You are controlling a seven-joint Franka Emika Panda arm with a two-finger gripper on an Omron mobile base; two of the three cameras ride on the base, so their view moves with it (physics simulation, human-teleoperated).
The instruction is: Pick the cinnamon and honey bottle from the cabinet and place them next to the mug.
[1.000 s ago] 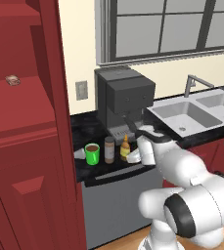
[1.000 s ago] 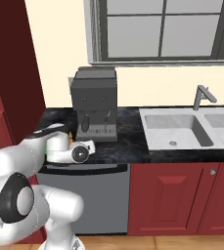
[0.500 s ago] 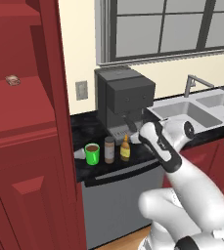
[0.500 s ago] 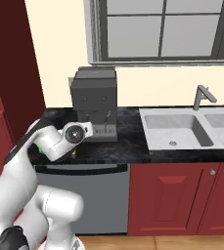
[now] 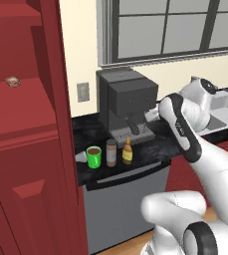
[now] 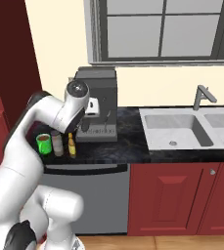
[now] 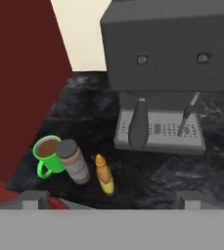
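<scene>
Small brown cylindrical cinnamon jar & amber honey bottle stand upright just beside bright green mug, on black counter below the fully open, empty claw.

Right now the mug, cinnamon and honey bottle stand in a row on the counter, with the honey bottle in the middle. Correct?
Not quite. The cinnamon is in the middle, between the mug and the honey bottle. The left base view shows them in a row on the counter.
</scene>
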